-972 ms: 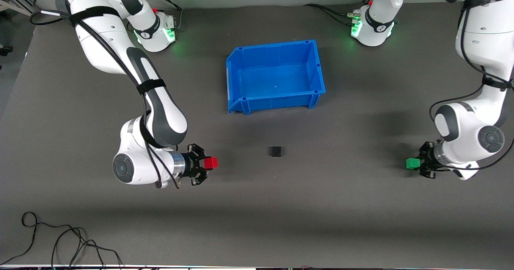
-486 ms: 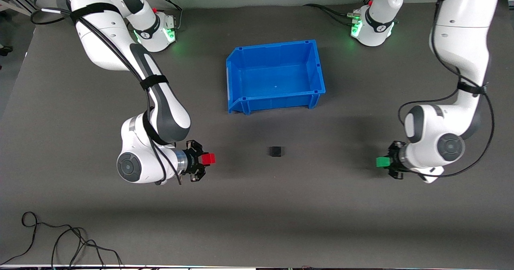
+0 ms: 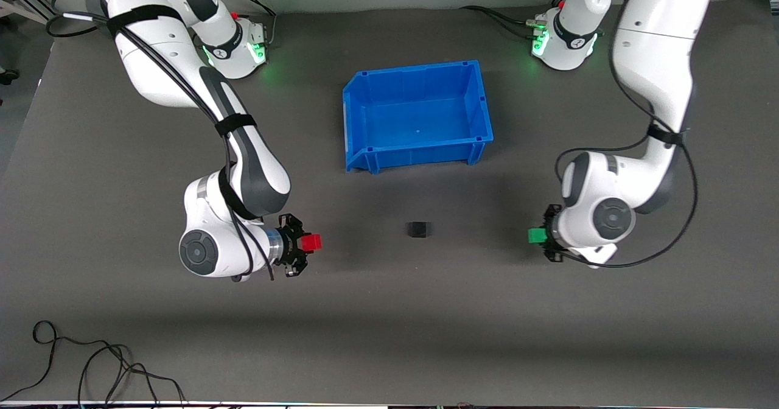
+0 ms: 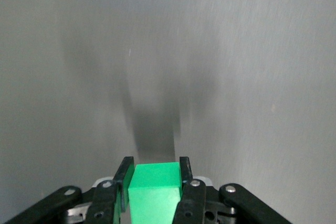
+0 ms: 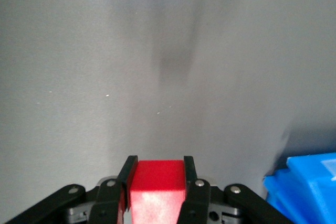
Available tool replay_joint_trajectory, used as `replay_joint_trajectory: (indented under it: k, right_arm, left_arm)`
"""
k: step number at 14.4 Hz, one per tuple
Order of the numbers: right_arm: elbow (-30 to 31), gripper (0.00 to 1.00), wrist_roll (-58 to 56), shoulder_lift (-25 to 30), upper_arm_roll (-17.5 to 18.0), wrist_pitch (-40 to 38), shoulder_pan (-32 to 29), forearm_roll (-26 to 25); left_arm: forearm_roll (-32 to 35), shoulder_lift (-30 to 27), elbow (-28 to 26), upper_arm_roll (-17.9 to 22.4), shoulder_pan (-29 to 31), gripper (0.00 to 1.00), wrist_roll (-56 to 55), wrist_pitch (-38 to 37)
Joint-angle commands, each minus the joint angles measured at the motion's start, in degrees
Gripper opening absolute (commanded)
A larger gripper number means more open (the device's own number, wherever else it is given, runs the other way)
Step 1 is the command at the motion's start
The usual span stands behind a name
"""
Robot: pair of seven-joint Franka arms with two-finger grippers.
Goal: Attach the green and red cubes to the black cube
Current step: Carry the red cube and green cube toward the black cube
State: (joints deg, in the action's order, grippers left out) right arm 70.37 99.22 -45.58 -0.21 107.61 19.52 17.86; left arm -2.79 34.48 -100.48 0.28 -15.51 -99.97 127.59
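The black cube (image 3: pixel 418 229) sits on the grey mat, nearer the front camera than the blue bin. My right gripper (image 3: pixel 310 243) is shut on the red cube (image 3: pixel 312 242), held over the mat toward the right arm's end, pointing down. The red cube shows between its fingers in the right wrist view (image 5: pixel 156 184). My left gripper (image 3: pixel 539 236) is shut on the green cube (image 3: pixel 536 235), held over the mat toward the left arm's end, also pointing down. The green cube shows between its fingers in the left wrist view (image 4: pixel 154 188).
An empty blue bin (image 3: pixel 365 91) stands mid-table, farther from the front camera than the black cube; its corner shows in the right wrist view (image 5: pixel 307 187). A black cable (image 3: pixel 91 366) lies near the front edge at the right arm's end.
My left gripper has carried the green cube a long way toward the black cube. My right gripper with the red cube has drawn back slightly away from the black cube.
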Motion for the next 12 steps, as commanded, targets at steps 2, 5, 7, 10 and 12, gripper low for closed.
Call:
replay_joint_trajectory:
  k: [2, 5, 7, 10, 12]
  right_arm:
    - [-1.0, 0.16, 6.9, -1.0, 0.7, 5.9, 0.7, 4.8]
    - [-1.1, 0.16, 13.0, -2.8, 1.2, 11.4, 5.1, 5.0]
    - [-1.2, 0.16, 15.0, -4.0, 1.4, 14.0, 6.7, 5.1]
    - [-1.5, 0.16, 17.3, -6.4, 1.4, 16.8, 9.8, 5.1]
    - [-3.2, 0.15, 20.2, -8.3, 1.4, 19.4, 11.8, 5.1]
  left_arm:
    - [0.0, 0.9, 3.4, 0.5, -4.6, 0.0, -6.4, -1.3]
    - [0.0, 3.7, 6.6, -2.3, -5.4, 0.0, -10.1, -0.4]
    - [0.0, 6.6, 10.2, -4.0, -5.5, 0.0, -12.3, -0.3]
    - [0.0, 8.8, 12.6, -4.8, -7.3, 0.0, -14.5, -0.2]
    - [-0.2, 9.6, 13.5, -4.8, -8.6, 0.0, -14.8, -0.2]
